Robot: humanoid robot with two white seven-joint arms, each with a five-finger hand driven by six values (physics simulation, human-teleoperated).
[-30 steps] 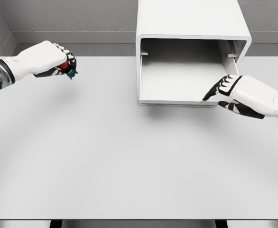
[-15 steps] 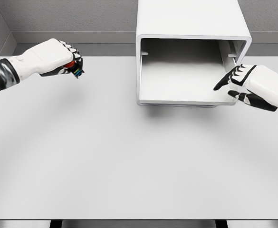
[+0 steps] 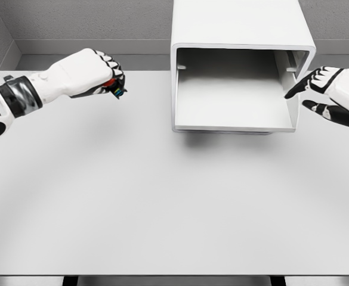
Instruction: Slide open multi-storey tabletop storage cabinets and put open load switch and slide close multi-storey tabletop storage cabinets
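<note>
**Inspector A:** White throughout: the storage cabinet (image 3: 240,36) stands at the far middle-right of the pale grey bench (image 3: 162,202). Its drawer (image 3: 231,101) is drawn forward, with the bare tray floor in view. Confirm?

**Inspector B:** Confirmed. The drawer's front lip overhangs the bench and casts a shadow beneath it. Nothing can be seen lying on the tray floor.

**Inspector A:** Location of the load switch (image 3: 116,89)?

**Inspector B:** In the left hand (image 3: 90,72), raised over the far-left part of the bench, well apart from the cabinet. Only a small part shows past the knuckles: red, blue and green details on a dark body. The rest is hidden within the fist.

**Inspector A:** State of that hand?

**Inspector B:** Fingers curled tight around the switch; a closed grip. The arm enters from the left edge, with a dark band at the wrist.

**Inspector A:** And the right hand (image 3: 335,95)?

**Inspector B:** At the right edge, just beside the drawer's right front corner. Fingers (image 3: 299,89) are spread and relaxed, holding nothing, with dark pads visible. The forefinger tip points toward the drawer's side wall; whether it touches cannot be determined from this view.
</note>
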